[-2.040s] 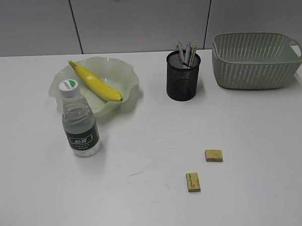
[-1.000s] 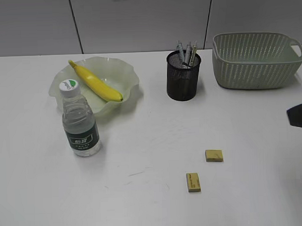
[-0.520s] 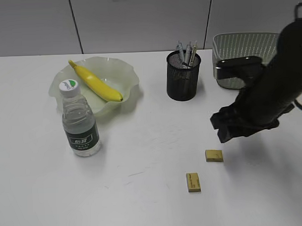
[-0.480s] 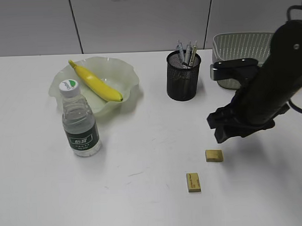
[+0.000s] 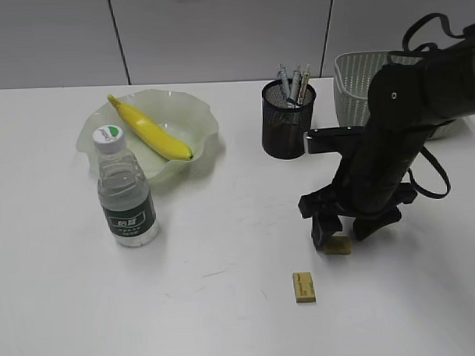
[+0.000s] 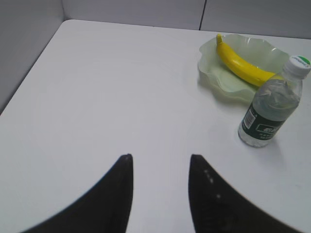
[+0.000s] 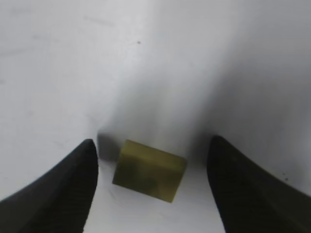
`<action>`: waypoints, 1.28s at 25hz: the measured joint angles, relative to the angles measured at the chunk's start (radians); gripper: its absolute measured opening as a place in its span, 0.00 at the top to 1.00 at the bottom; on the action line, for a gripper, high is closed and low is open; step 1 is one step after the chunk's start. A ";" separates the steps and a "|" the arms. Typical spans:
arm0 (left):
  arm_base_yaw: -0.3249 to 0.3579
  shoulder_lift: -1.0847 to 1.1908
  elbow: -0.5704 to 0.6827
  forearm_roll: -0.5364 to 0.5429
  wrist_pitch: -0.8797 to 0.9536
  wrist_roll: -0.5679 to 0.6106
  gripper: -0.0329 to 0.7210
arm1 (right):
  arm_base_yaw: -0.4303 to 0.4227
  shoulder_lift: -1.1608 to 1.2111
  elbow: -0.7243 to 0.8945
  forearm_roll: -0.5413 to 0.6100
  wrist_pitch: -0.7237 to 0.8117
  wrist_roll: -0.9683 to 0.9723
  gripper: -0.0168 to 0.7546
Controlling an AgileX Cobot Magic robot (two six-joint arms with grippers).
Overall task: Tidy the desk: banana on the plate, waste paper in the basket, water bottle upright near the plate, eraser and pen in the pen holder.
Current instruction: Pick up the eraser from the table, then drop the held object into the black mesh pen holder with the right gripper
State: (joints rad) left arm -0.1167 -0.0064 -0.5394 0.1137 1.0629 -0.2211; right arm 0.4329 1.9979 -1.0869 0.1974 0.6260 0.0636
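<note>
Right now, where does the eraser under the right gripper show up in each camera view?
Exterior view: the eraser lies right of centre on the white table, between the open fingers of the right gripper.
Left wrist view: not in it.
Right wrist view: low centre, between both fingers.
Shared landmark: the right gripper's dark fingers.

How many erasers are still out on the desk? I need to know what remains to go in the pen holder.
2. One eraser lies between the right gripper's open fingers; the other eraser lies nearer the camera, left of it. None seems hidden.
</note>
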 joint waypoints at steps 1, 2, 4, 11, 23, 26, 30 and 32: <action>0.000 0.000 0.000 0.000 0.000 0.000 0.57 | 0.006 0.001 -0.001 0.000 0.000 0.002 0.25; 0.000 0.000 0.000 -0.001 0.000 0.000 0.57 | 0.015 0.001 -0.001 0.000 0.000 0.003 0.25; 0.000 0.000 0.000 -0.001 0.000 0.000 0.57 | 0.028 0.001 -0.001 -0.001 0.000 0.017 0.30; 0.000 0.000 0.000 -0.001 0.000 0.000 0.57 | 0.036 0.003 -0.003 -0.029 -0.003 0.041 0.59; 0.000 0.000 0.000 -0.002 0.000 0.000 0.57 | 0.026 -0.115 -0.336 -0.234 -0.144 0.041 0.59; 0.000 0.000 0.000 -0.002 0.000 0.000 0.57 | 0.009 -0.028 -0.499 -0.247 -0.148 0.041 0.59; 0.000 0.000 0.000 -0.002 0.000 0.000 0.57 | 0.003 0.093 -0.636 -0.252 -0.099 0.040 0.59; 0.000 0.000 0.000 -0.002 0.000 0.000 0.57 | 0.003 0.134 -0.665 -0.252 -0.081 0.039 0.59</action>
State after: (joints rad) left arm -0.1167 -0.0064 -0.5394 0.1119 1.0629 -0.2211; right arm 0.4358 2.1321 -1.7515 -0.0542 0.5447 0.1025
